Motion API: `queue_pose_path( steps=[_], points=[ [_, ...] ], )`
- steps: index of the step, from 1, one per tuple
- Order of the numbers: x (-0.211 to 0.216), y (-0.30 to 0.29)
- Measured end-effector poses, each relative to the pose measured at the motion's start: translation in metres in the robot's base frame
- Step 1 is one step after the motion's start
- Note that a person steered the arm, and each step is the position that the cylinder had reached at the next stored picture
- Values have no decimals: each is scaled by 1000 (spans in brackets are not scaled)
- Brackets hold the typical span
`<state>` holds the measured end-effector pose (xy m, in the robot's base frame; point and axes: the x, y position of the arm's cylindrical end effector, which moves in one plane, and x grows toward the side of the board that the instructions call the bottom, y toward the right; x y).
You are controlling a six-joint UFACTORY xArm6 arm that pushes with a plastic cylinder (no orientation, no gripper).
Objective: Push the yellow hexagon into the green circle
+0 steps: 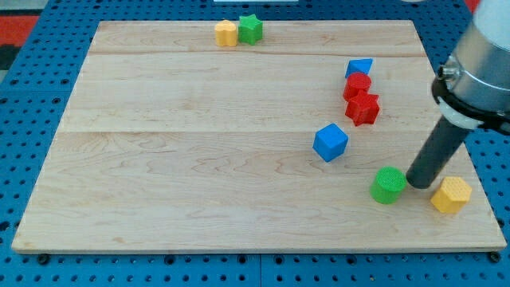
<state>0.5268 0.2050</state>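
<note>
The yellow hexagon (451,194) lies near the board's lower right corner. The green circle (388,185) lies to its left, a short gap away. My tip (419,184) stands on the board between them, just right of the green circle and just left of the yellow hexagon. I cannot tell whether it touches either.
A second yellow block (226,33) and a green star (250,29) sit together at the view's top edge. A blue cube (331,142) lies above left of the green circle. A blue block (359,68) and two red blocks (357,86) (363,108) cluster at upper right. The wooden board (199,159) rests on a blue pegboard.
</note>
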Motion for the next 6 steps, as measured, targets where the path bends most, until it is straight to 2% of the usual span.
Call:
queue_pose_path(
  steps=[1,2,3,4,5,6],
  points=[
    [-30,32],
    [-15,131],
    [12,130],
    [45,75],
    [50,57],
    [28,36]
  ],
)
